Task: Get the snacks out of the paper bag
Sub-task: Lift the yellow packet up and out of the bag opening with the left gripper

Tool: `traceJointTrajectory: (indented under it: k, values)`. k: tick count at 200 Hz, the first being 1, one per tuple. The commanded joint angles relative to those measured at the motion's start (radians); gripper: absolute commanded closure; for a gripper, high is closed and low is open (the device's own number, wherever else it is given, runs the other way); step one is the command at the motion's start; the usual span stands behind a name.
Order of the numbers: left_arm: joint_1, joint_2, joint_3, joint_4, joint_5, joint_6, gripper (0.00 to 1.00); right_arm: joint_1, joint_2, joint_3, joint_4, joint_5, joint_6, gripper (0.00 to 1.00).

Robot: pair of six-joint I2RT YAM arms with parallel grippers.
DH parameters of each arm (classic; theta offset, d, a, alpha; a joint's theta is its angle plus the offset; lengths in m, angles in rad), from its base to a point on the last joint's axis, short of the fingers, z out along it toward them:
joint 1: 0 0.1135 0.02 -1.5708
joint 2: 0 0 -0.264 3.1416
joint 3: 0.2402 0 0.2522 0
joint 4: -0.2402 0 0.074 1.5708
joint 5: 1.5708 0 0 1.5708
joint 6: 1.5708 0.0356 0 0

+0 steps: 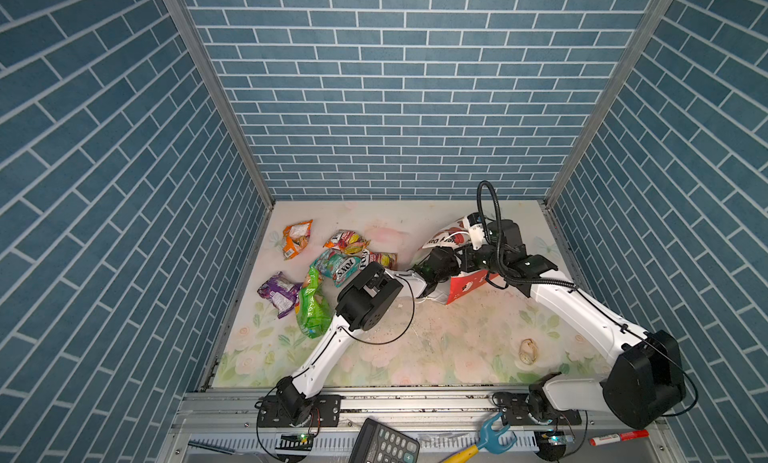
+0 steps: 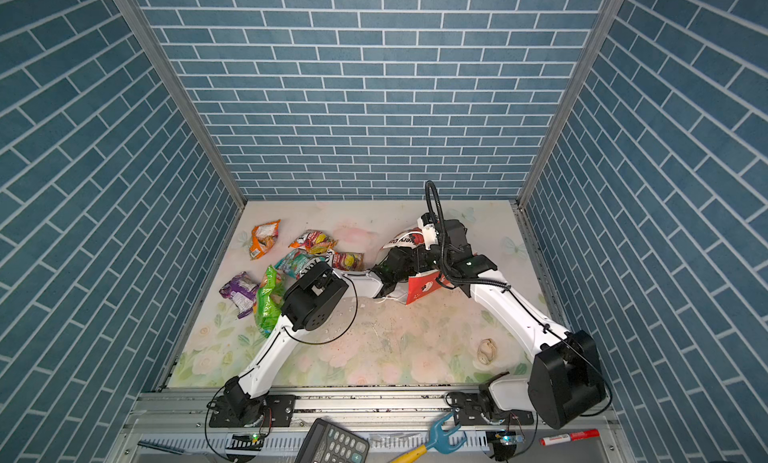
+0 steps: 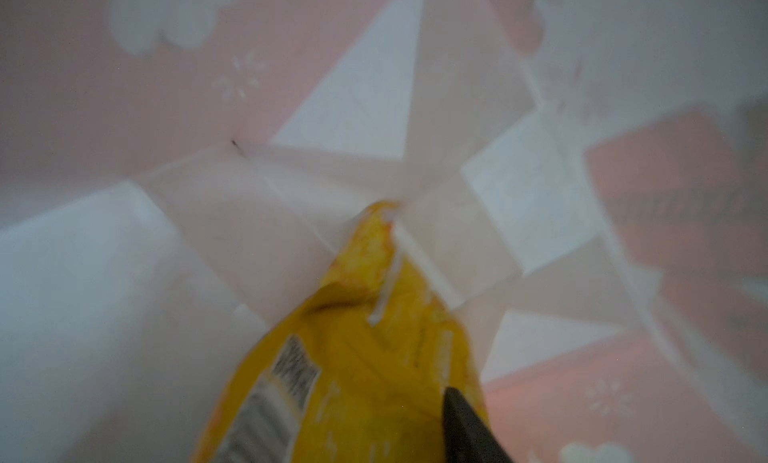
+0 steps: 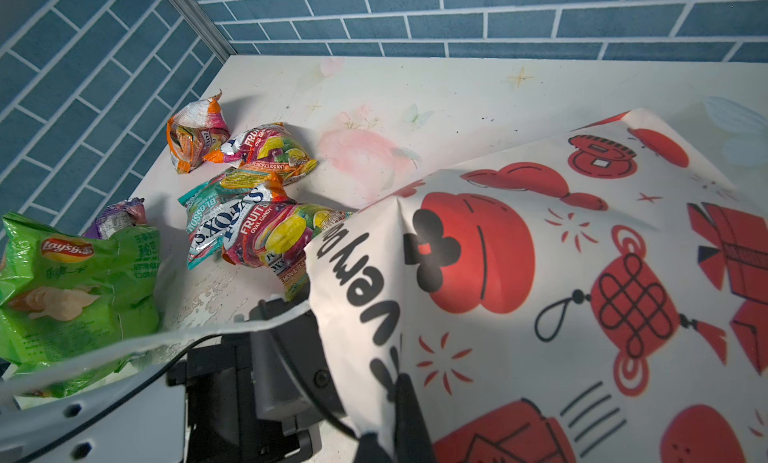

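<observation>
Pinching the paper bag (image 1: 465,285) (image 2: 424,288) by its rim

In both top views the paper bag lies on its side right of centre, with six snacks (image 1: 338,267) (image 2: 297,261) loose to its left. Left wrist: my left gripper (image 3: 386,436) is inside the bag at a yellow packet (image 3: 353,378); I cannot tell whether it grips. Right wrist: my right gripper (image 4: 386,432) is clamped tight on the bag's rim.

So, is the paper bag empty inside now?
No, the left wrist view looks into the paper bag and shows a yellow packet inside it, reaching toward the folded bottom.
</observation>
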Motion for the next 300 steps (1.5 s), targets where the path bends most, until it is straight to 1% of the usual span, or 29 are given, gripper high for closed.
traceJointTrajectory:
  k: [1, 10, 17, 29, 51, 84, 128, 159, 244, 300]
  values:
    - [-0.003, 0.013, 0.004, -0.050, -0.019, -0.006, 0.61, 0.018, -0.010, -0.026, 0.007, -0.072, -0.016, 1.00]
    - [-0.004, 0.000, -0.002, -0.052, -0.018, 0.010, 0.67, 0.018, -0.013, -0.034, 0.006, -0.061, -0.018, 1.00]
    - [-0.004, -0.014, -0.007, -0.059, -0.015, 0.027, 0.77, 0.018, -0.014, -0.039, 0.005, -0.051, -0.018, 1.00]
    - [-0.004, -0.037, -0.013, -0.071, -0.012, 0.058, 0.87, 0.018, -0.012, -0.044, -0.001, -0.048, -0.020, 1.00]
    - [-0.004, -0.083, -0.046, -0.081, -0.018, 0.097, 1.00, 0.018, -0.009, -0.041, -0.023, -0.038, -0.022, 1.00]
    - [-0.003, -0.139, -0.102, -0.062, -0.031, 0.127, 1.00, 0.019, -0.021, -0.040, -0.030, 0.005, -0.023, 1.00]
    - [0.004, -0.163, -0.132, -0.057, -0.013, 0.131, 1.00, 0.018, -0.021, -0.040, -0.032, 0.045, -0.020, 1.00]
    - [0.005, -0.191, -0.161, -0.062, -0.027, 0.152, 1.00, 0.018, -0.028, -0.046, -0.038, 0.088, -0.019, 1.00]
    - [0.015, -0.255, -0.282, -0.017, -0.035, 0.165, 1.00, 0.018, -0.020, -0.051, -0.033, 0.116, -0.037, 1.00]
    - [0.031, -0.270, -0.314, 0.005, -0.011, 0.153, 1.00, 0.018, -0.005, -0.031, -0.038, 0.116, -0.033, 1.00]
